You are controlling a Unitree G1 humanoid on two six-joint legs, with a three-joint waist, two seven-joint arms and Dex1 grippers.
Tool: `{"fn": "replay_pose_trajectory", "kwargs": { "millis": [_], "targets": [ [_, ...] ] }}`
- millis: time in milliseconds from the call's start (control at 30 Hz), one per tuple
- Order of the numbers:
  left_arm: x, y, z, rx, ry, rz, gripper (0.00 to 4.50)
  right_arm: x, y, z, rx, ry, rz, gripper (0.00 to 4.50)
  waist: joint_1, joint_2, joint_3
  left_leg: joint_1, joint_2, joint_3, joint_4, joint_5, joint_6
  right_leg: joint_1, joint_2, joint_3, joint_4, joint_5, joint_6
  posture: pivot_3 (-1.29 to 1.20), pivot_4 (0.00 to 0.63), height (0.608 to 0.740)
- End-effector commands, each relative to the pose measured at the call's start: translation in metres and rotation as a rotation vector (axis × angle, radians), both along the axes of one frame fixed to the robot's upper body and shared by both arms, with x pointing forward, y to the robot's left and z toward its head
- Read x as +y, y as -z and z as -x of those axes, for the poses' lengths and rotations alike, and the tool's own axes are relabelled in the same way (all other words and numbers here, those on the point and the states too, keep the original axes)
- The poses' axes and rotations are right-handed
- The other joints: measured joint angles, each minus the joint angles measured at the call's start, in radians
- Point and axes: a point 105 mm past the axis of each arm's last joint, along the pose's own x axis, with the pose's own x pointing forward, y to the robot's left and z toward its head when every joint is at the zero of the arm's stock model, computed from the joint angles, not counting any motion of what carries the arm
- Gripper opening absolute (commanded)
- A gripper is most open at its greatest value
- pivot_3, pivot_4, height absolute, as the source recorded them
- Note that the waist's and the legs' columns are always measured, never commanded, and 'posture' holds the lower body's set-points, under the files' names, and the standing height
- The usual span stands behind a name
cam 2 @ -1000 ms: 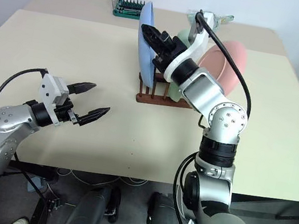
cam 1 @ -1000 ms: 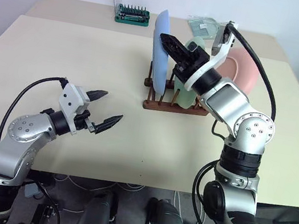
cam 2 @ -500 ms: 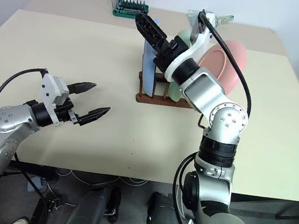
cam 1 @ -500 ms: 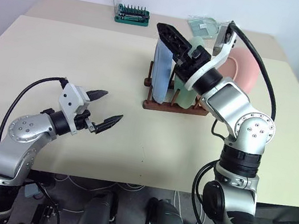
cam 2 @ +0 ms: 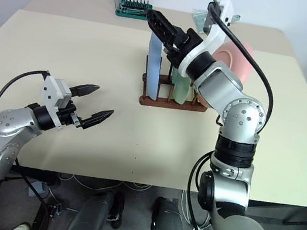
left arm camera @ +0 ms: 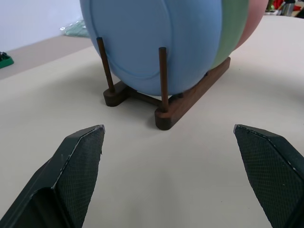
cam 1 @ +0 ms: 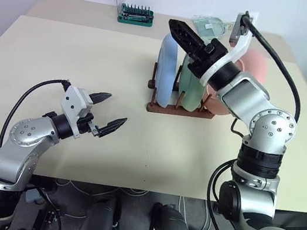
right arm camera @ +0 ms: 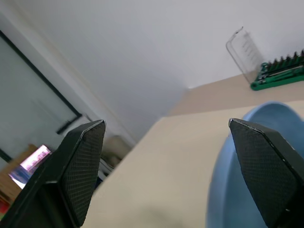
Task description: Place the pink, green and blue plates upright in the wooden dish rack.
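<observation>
The blue plate [cam 1: 165, 72] stands upright at the left end of the wooden dish rack [cam 1: 178, 111]. The green plate [cam 1: 190, 90] is upright just to the right of it, and the pink plate [cam 1: 255, 65] leans at the rack's right end. My right gripper [cam 1: 179, 31] hovers just above the blue plate's top rim, open and holding nothing; its wrist view shows the rim [right arm camera: 259, 161] below the spread fingers. My left gripper [cam 1: 114, 109] is open and empty low over the table, left of the rack and pointing at it [left arm camera: 190, 99].
A green holder of screwdriver bits [cam 1: 136, 15] with a clear lid stands at the back of the table. A clear plastic item [cam 1: 208, 24] lies behind the rack. Bare tabletop [cam 1: 81, 54] stretches left and in front of the rack.
My right gripper opened and let go of the blue plate. The plate went from tilted in the grip to upright in the rack. The left arm stayed still.
</observation>
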Motion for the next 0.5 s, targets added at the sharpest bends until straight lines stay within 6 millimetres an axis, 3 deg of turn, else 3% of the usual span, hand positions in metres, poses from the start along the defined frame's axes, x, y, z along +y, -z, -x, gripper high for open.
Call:
{"fn": "replay_pose_trajectory", "kwargs": {
  "millis": [33,167,233,367,500],
  "targets": [
    [-0.006,-0.009,0.002,-0.047,0.027,0.003,4.5,0.001,-0.022,0.011,-0.1,-0.012,-0.002,4.22,0.0,0.0,0.0,0.0,0.0,0.0,0.0,0.0,0.0,0.0,0.0,0.0,0.0,0.0,0.0,0.0,0.15,0.74],
    [-0.005,-0.009,0.001,-0.05,0.021,0.002,4.5,-0.005,-0.037,0.019,-0.242,-0.002,0.057,4.22,0.002,0.0,0.0,0.0,0.0,0.0,0.0,0.0,0.0,0.0,0.0,0.0,0.0,0.0,0.0,0.0,0.15,0.74],
    [-0.002,-0.011,-0.001,-0.066,0.002,0.005,4.5,-0.019,-0.053,0.032,-0.383,-0.006,0.107,4.22,0.005,0.0,0.0,-0.001,0.0,0.0,0.0,0.0,0.0,0.0,0.0,0.0,-0.001,0.0,0.0,0.0,0.15,0.74],
    [0.009,-0.014,-0.006,-0.09,-0.043,-0.003,4.5,-0.066,-0.053,0.047,-0.59,0.065,0.315,4.22,0.01,0.0,0.0,-0.002,-0.001,0.0,0.0,-0.002,0.003,0.0,0.0,-0.001,-0.005,-0.001,0.001,0.0,0.15,0.74],
    [0.015,-0.013,-0.01,-0.09,-0.049,-0.015,4.5,-0.12,-0.041,0.039,-0.56,0.229,0.453,4.22,0.007,0.001,0.0,-0.001,-0.001,0.0,-0.002,-0.003,0.005,0.005,0.0,-0.002,-0.012,0.0,0.003,0.0,0.15,0.74]
  ]
}}
